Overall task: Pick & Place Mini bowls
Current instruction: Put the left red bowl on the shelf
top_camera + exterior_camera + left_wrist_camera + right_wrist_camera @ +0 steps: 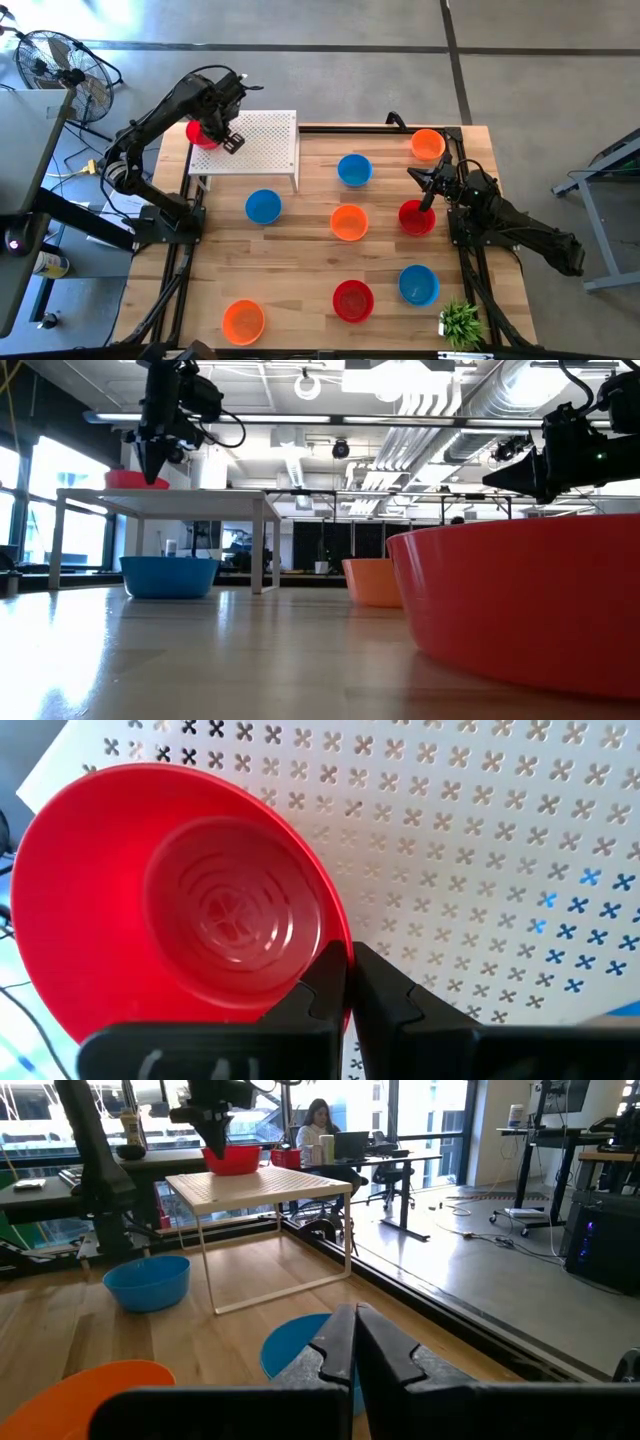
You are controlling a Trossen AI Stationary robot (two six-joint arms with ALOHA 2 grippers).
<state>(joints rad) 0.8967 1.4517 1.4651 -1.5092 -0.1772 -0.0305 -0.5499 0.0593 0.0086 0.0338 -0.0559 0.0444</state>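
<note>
My left gripper (218,133) is over the left edge of the white perforated stand (262,142), shut on a red mini bowl (203,134). In the low view that bowl (137,479) shows at the stand's top. My right gripper (424,186) is shut and holds nothing, above the table between an orange bowl (428,144) and a red bowl (416,217). Standing on their bases on the table are three blue bowls (263,207) (354,170), three orange bowls and two red bowls. My left gripper pinches the red bowl's rim (334,934), one finger inside the bowl and one outside. The fingers come from above, pointing down (152,465). The bowl is upright with its mouth up, over the stand's perforated top; whether its base rests on it, I cannot tell.
The stand's thin white legs (267,550) stand on the far left part of the table. A small green plant (460,323) sits at the near right corner. A fan (50,55) stands off the table to the far left. Bare wood lies at the near left.
</note>
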